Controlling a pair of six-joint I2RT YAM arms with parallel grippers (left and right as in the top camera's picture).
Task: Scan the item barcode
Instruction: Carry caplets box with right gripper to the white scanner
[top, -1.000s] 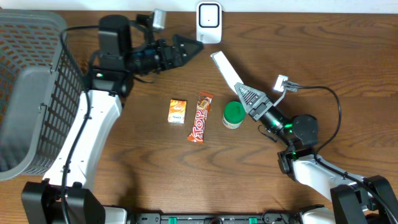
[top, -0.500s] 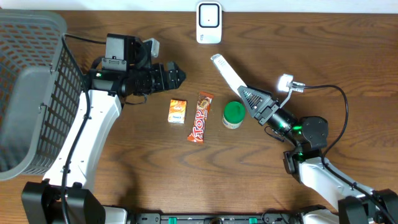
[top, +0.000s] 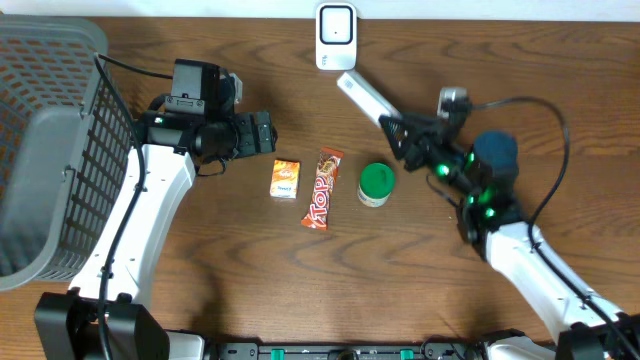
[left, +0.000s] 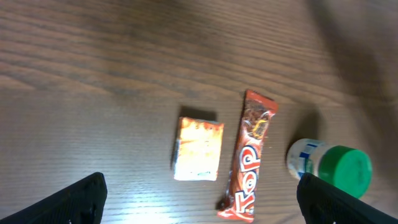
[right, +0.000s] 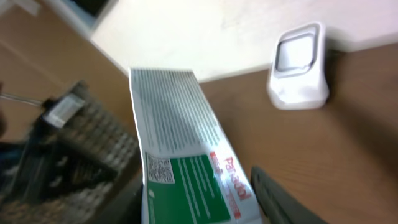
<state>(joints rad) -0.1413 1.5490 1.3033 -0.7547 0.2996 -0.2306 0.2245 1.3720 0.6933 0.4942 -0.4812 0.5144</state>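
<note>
Clamping a long, flat, printed carton (top: 362, 97), right jaws; left jaws splayed wide.

Three things lie in a row mid-table with narrow gaps between them: a small orange carton (top: 285, 179), a red-orange wrapped candy bar (top: 322, 188) and a green-lidded white jar (top: 376, 184). The brown wooden table (top: 250, 290) nearer the robot lies bare. A tall grey plastic mesh basket (top: 50, 150) walls off the left. The long white box with green print (top: 365, 98) slants across the approach to the white plastic scanner (top: 336, 37).
</note>
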